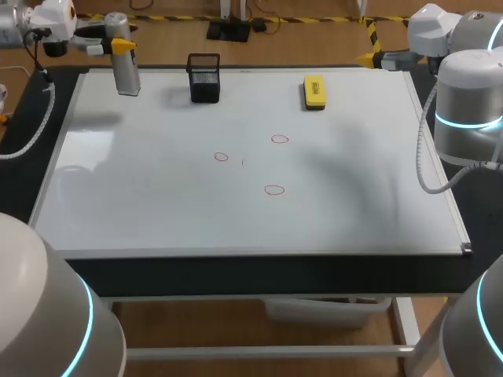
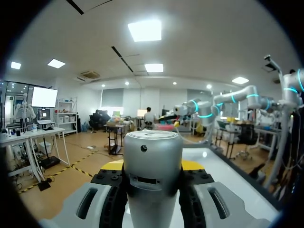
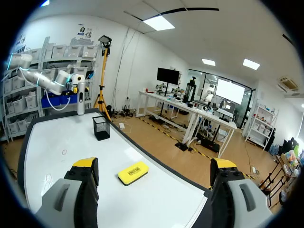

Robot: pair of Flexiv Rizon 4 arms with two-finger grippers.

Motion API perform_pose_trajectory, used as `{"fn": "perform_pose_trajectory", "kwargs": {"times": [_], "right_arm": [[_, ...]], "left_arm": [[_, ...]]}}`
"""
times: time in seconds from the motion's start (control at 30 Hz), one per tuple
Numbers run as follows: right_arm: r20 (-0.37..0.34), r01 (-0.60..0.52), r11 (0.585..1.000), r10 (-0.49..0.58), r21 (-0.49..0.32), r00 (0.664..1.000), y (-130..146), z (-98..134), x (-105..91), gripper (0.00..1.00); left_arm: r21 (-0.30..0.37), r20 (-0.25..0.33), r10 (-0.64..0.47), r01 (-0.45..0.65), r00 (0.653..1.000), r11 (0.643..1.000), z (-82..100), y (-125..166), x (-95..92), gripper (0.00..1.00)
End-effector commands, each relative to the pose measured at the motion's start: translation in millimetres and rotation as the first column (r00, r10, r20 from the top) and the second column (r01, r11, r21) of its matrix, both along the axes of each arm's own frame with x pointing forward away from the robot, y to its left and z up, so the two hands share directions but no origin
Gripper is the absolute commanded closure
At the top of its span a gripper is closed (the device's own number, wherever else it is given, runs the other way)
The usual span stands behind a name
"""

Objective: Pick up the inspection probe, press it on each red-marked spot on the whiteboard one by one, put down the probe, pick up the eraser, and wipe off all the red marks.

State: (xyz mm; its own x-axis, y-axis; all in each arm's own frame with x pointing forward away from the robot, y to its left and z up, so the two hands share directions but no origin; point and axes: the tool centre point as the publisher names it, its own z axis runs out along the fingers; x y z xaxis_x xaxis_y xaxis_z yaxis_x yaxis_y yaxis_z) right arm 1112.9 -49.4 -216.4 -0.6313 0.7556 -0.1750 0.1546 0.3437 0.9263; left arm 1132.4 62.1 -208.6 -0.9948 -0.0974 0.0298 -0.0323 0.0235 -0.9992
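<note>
The inspection probe (image 1: 126,63), a silver cylinder, hangs upright over the whiteboard's (image 1: 157,212) far left corner. My left gripper (image 1: 121,46) is shut on it; in the left wrist view the probe (image 2: 153,175) fills the gap between the fingers (image 2: 110,183). Three red marks (image 1: 221,157) (image 1: 280,139) (image 1: 273,189) are drawn mid-board. The yellow eraser (image 1: 314,91) lies at the far right of the board. My right gripper (image 3: 154,166) stands open beyond the far right corner, with the eraser (image 3: 133,172) ahead of it and the held probe (image 3: 81,97) far off.
A black mesh holder (image 1: 204,78) stands on the board's far edge, between the probe and the eraser, and shows in the right wrist view too as the holder (image 3: 100,128). My right arm's body (image 1: 468,110) rises beside the board's right edge.
</note>
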Motion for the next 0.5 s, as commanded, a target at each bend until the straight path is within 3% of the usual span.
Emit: {"fn": "perform_pose_trajectory", "kwargs": {"times": [0.03, 0.5], "right_arm": [[-0.001, -0.001, 1.000, 0.001, 0.000, 1.000, -0.3, 0.1, 0.5, 0.00], [-0.001, -0.001, 1.000, 0.001, 0.000, 1.000, -0.3, 0.1, 0.5, 0.00]], "left_arm": [[0.016, 0.004, 0.173, -0.173, 0.985, 0.985, 4.4, -0.8, -9.3, 1.00], [0.028, -0.008, 0.184, -0.184, 0.983, 0.983, 2.7, 1.7, -24.6, 1.00]]}}
